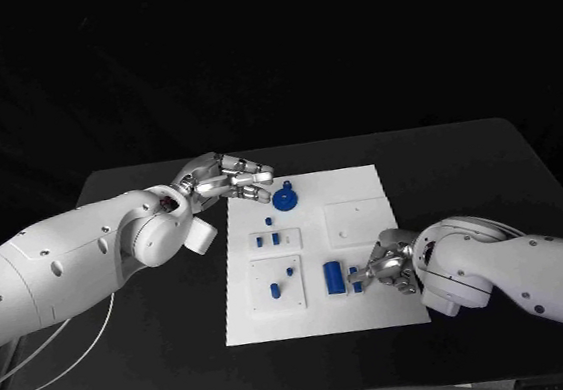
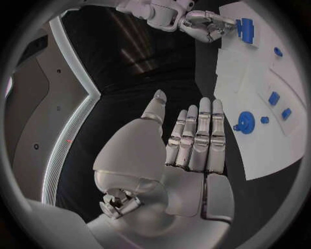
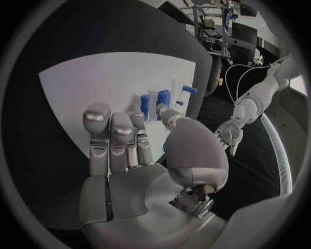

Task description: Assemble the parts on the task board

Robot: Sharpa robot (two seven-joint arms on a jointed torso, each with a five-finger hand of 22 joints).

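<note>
task board [image 1: 354, 193] held several blue parts [image 1: 276, 239] seated and a round part [image 1: 288, 195] loose near its far edge by the open left hand [image 1: 228, 177]; right hand [image 1: 389, 265] fingered the blue block [image 1: 334, 277] at its near edge, grip unclear, progress partial at best.

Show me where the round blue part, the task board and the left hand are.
round blue part [image 1: 287, 195], head view, its disc top.
task board [image 1: 389, 311], head view, bare near corner.
left hand [image 2: 188, 150], left wrist view, lower fingers above the palm.
</note>
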